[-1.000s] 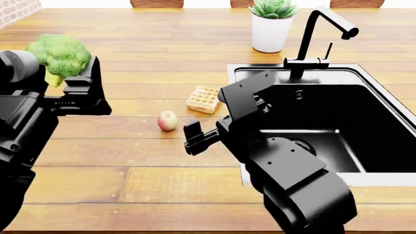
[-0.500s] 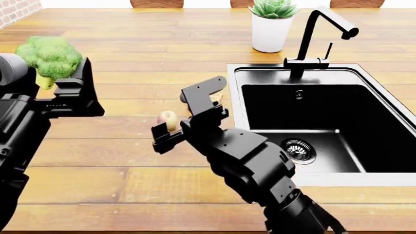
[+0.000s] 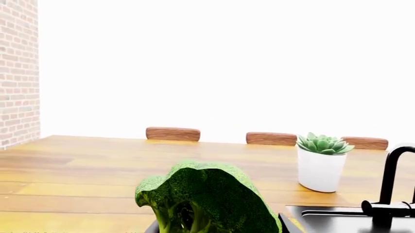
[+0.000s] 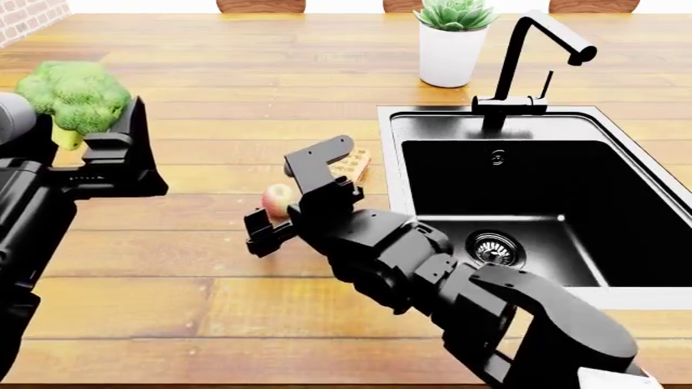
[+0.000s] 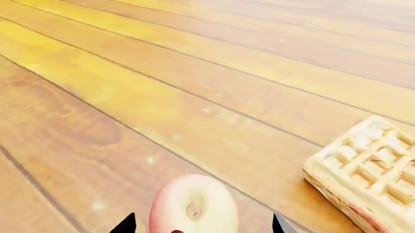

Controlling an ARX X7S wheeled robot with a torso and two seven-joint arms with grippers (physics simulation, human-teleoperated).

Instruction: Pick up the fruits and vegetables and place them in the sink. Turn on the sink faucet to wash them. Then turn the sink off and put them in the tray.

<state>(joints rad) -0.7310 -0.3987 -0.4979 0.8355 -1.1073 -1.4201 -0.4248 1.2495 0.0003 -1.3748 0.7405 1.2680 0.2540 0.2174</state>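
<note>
— Apple (image 5: 193, 205): it sits between the two finger tips of my right pincer (image 4: 284, 191), and the tips are spread wider than the fruit. Nothing is held there yet.

— What can go wrong with it?

— The apple is round and it lies free on the wooden counter (image 4: 216, 267). If one finger touches it before the other, I think it will roll away. The waffle (image 5: 366, 167) lies just beside it, on the side toward the sink (image 4: 540, 203). If I come down a little off line, one finger could catch the waffle or push it along.

— And your other pincer?

— My left pincer (image 4: 103, 142) is lifted above the counter, well apart from the sink. The broccoli (image 4: 74, 96) rises above it and looks held by the stalk, but the fingers around the stalk are hidden in both views, so I cannot tell how tightly they are closed. The head is big and heavy over a thin stalk; I judge it may tip or slip during the long carry to the sink.

— Anything near the sink?

— The faucet (image 4: 530, 65) and the white plant pot (image 4: 449, 53) stand at the far rim. A high carry could knock them.
</note>
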